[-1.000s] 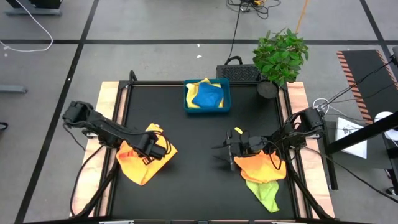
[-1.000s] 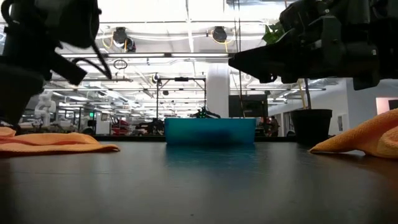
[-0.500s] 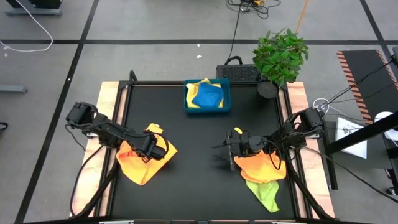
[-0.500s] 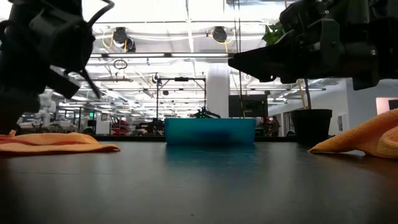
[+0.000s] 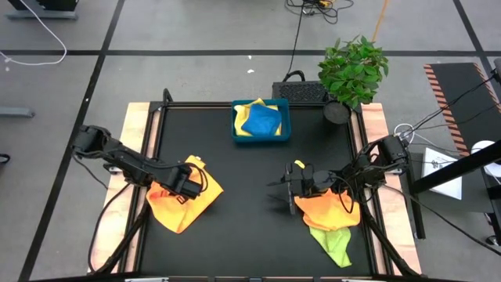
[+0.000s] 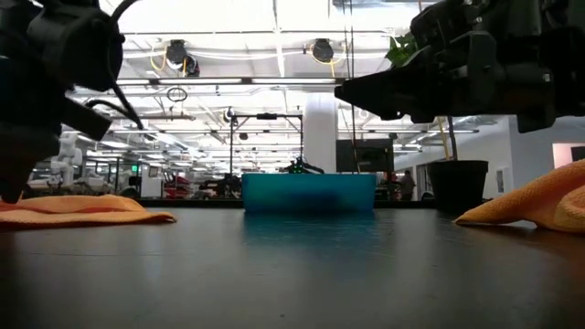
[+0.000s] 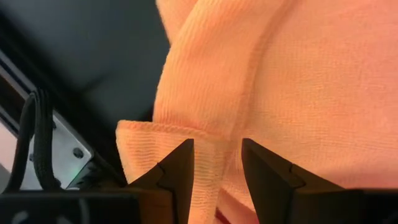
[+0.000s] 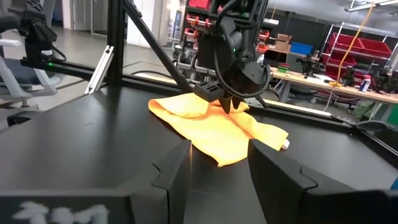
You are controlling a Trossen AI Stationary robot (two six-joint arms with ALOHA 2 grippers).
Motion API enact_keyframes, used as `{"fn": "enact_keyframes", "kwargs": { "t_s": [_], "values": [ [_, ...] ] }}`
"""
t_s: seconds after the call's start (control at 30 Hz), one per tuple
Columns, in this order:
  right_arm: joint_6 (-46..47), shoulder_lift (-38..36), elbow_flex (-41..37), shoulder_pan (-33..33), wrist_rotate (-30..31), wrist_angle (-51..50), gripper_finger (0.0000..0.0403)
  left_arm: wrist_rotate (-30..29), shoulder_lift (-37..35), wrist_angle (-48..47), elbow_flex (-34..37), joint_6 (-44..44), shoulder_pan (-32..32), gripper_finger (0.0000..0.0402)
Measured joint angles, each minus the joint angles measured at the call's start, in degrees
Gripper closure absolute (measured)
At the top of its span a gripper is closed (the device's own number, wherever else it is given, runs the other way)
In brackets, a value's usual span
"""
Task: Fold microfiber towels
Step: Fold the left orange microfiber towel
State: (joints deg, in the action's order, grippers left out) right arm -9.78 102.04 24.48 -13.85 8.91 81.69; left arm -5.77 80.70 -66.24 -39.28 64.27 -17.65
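Note:
An orange towel (image 5: 182, 205) lies crumpled flat on the black table at its left. My left gripper (image 5: 186, 182) points down over the towel's far part, open, its fingers on either side of a raised fold (image 7: 217, 143). My right gripper (image 5: 275, 192) hovers level at mid-right, pointing at the table's left, open and with nothing in it. Beneath that arm lie a second orange towel (image 5: 329, 211) and a lime green towel (image 5: 333, 243). In the blue tray (image 5: 233, 125) at the far middle sit a blue towel (image 5: 261, 120) and a pale yellow towel (image 5: 244, 131). My left gripper comes at the orange towel from above, with its fingertips (image 8: 227, 107) down at the cloth near the towel's far edge and the raised fold (image 7: 214, 134) between them. Whether the tips touch the cloth I cannot tell. The towel lies on the table.
A potted plant (image 5: 352, 70) stands at the far right corner beside a dark box (image 5: 300, 92). Wooden strips (image 5: 135, 149) border the table's left and right sides. Bare black tabletop (image 5: 243, 204) lies between the two arms.
My left gripper has drawn back a little toward the table's left edge and sunk toward the orange towel, rolling slightly about its own axis. Its fingers have kept the same gap. The towels lie as before.

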Motion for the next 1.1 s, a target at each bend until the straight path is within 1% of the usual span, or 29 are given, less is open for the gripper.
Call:
{"fn": "enact_keyframes", "kwargs": {
  "t_s": [0.07, 0.43, 0.97, 1.03, 1.1],
  "values": [
    [0.0, 0.0, 0.0, 0.0, 0.0, 0.0, 0.0255, 0.0, 0.6, 0.0, 1.0, 0.3, 0.0, 0.0268],
    [0.1, 0.0, 0.0, 0.0, 0.0, 0.4, 0.0255, 0.0, 0.6, -0.2, 0.4, 0.4, 0.4, 0.0268],
    [0.1, 0.0, 0.0, 0.0, 0.0, 0.4, 0.0255, -0.5, 0.7, -0.1, 0.4, 0.8, 6.1, 0.0268],
    [0.1, 0.0, 0.0, 0.0, 0.0, 0.3, 0.0255, -0.2, 0.7, -0.1, 0.4, 0.7, 6.2, 0.0272],
    [0.1, 0.0, 0.0, 0.0, 0.0, 0.3, 0.0255, 0.4, 1.0, -0.1, 0.4, 0.3, 6.2, 0.0284]
  ]
}}
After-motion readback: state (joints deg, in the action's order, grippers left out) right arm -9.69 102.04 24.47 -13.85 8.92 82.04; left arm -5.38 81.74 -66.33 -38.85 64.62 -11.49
